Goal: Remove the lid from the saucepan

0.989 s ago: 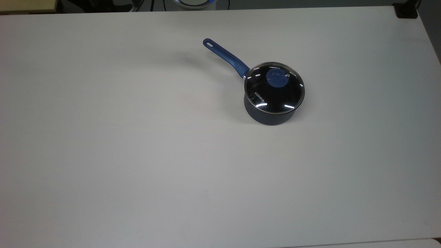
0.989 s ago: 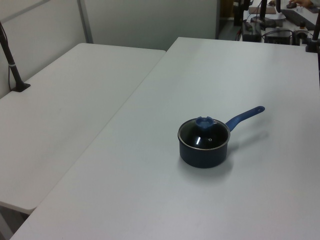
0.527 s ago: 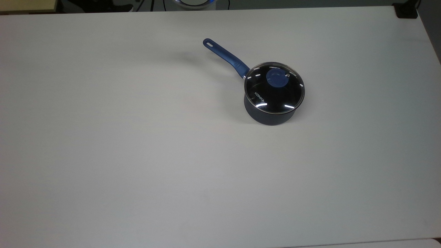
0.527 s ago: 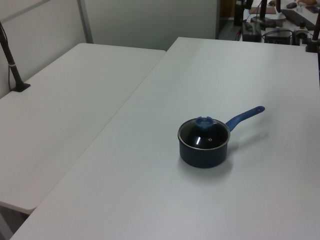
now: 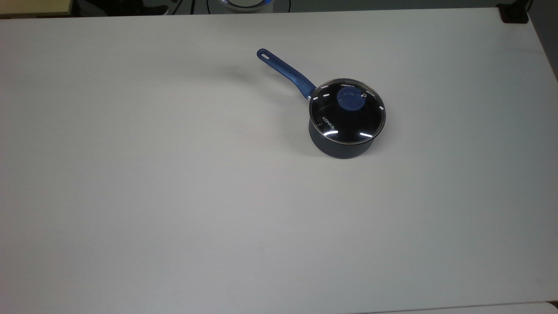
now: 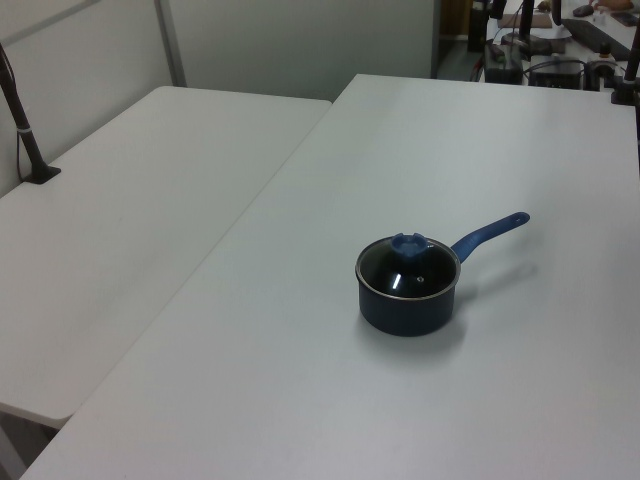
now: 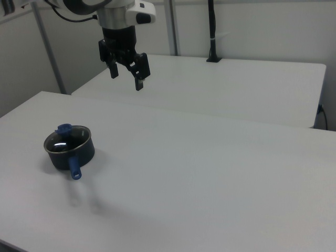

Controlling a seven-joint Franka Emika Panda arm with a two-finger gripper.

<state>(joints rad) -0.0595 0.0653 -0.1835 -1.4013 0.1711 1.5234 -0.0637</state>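
Table (image 5: 174,196): a wide white top carrying one object, with a second white table (image 6: 130,210) butted against it on the left view's left.

Arm: in the right view the gripper (image 7: 126,73) hangs high above the table, well apart from the pot and toward the right view's right of it, pointing down. Jaws spread, nothing between the fingers.

Saucepan (image 5: 338,148): dark, upright, toward the top view's upper right; blue handle (image 5: 285,74) runs up and to the top view's left. Also in the left view (image 6: 405,310) and the right view (image 7: 79,152).

Lid (image 5: 347,124): seated flat on the pan rim, metal edge flush all round, no tilt. In the left view (image 6: 408,272) the glass reads level.

Knob (image 5: 350,99): blue, at the lid's centre; it stands up as a small stub in the right view (image 7: 64,129).

Change over the last second: none in the top and left views. Pan, lid and handle sit at the same places as 1.0 s and 0.5 s ago.

Meaning for the task: removal not yet begun. Judgement: the next move calls for travelling over the knob, descending, then closing on it. Risk, as I judge it: an off-centre pinch slipping off the round knob, or nudging the light pan.
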